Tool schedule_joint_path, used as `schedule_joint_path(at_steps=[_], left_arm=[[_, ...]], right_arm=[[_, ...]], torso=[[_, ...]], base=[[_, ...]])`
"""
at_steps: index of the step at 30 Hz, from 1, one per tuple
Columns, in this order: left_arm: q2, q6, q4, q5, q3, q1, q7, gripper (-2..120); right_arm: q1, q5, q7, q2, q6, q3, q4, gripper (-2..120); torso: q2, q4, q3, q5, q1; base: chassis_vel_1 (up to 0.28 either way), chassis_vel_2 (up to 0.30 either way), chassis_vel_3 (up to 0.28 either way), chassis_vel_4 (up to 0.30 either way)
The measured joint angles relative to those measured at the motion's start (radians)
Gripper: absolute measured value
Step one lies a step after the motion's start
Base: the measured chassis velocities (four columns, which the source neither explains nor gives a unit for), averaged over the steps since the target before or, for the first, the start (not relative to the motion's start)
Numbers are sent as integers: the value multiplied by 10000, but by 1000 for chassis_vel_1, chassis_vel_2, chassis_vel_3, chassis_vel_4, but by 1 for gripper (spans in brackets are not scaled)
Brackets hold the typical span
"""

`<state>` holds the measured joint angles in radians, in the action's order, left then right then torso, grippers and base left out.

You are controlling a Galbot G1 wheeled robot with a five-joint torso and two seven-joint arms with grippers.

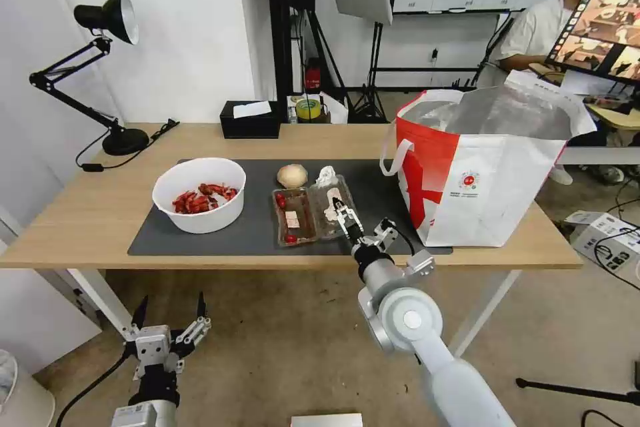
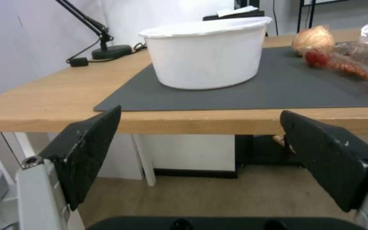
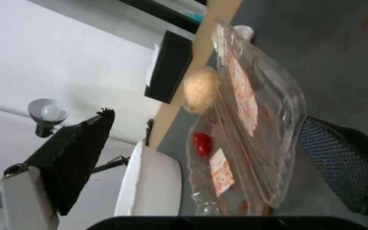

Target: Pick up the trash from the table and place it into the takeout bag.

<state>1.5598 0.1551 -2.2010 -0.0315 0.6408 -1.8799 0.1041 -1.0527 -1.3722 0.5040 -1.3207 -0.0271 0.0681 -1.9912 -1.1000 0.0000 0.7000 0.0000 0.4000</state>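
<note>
— From the head camera, where's my right tool [image 1: 363,221]?
— At the clear tray [image 1: 312,215] on the table [image 1: 100,213], fingers apart; takeout bag [image 1: 480,173] just right.
— Left wrist?
— Left tool [image 2: 201,140] spread wide below the edge, facing the white bowl [image 2: 207,56].
— Right wrist?
— Tray [image 3: 252,127] between open fingers.

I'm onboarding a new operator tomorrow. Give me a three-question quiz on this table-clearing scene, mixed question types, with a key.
1. True or false: the right gripper is open at the clear hinged plastic tray.
2. Which item lies on the grey mat just behind that tray?
A. round beige lump
B. black tissue box
C. desk lamp
3. Fill in: the left gripper hangs open below the table edge, nearest the white ____ of red shells.

Key: 1 true; 2 A; 3 bowl. The takeout bag stands open at the robot's right.
</note>
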Motion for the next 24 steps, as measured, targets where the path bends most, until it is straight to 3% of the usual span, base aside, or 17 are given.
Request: schedule_joint_path(at_steps=[15,22,24], left_arm=[[28,64,-52,-3,21,-41,4,100],[29,88,-122,-6,76,-91,32,100],[36,89,-167,-10,82,-96,37,100]], right_arm=[[811,-202,-99,105,273,-324,-209,100],[1317,-1004,138,54,693,-729,114,100],[1670,-1852,585,-25,1148,-790,349,100]], torso=[[0,0,0,0,0],[0,0,0,-1,0],[0,0,0,-1,0]], base=[[0,0,0,0],[0,0,0,0],[0,0,0,0]])
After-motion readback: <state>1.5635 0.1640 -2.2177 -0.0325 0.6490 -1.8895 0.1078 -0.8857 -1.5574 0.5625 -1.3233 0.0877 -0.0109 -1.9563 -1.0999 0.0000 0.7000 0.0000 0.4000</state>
